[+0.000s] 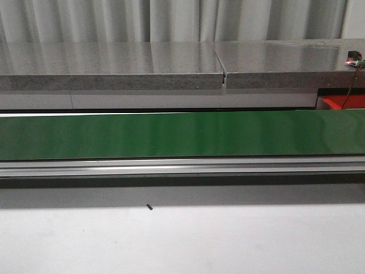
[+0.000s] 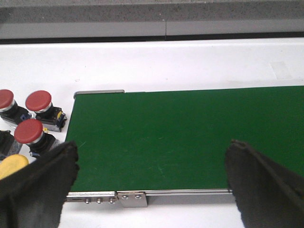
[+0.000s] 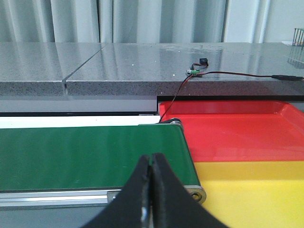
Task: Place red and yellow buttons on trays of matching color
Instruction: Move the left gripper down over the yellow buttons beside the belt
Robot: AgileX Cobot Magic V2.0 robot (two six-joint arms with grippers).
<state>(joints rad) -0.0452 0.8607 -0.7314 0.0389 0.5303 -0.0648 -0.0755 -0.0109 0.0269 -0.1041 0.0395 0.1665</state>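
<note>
Conveyor belt: a long green strip running left to right across the white desk, bare of buttons in the front view.
Left gripper: open, its two dark fingers spread wide over the near edge of the belt's left end, holding nothing.
Red buttons: three stand on the desk just off the left end of the belt, close together, red caps up; a further dark body beside them is cut off by the frame.
Yellow button: near the red ones, partly hidden behind the left finger.
Right gripper: closed, fingers pressed together with nothing between them, at the belt's right end.
Red tray: just beyond the right end of the belt, on the far side.
Yellow tray: touching the red tray on its near side.
Grey counter: behind the belt, with curtains beyond.
</note>
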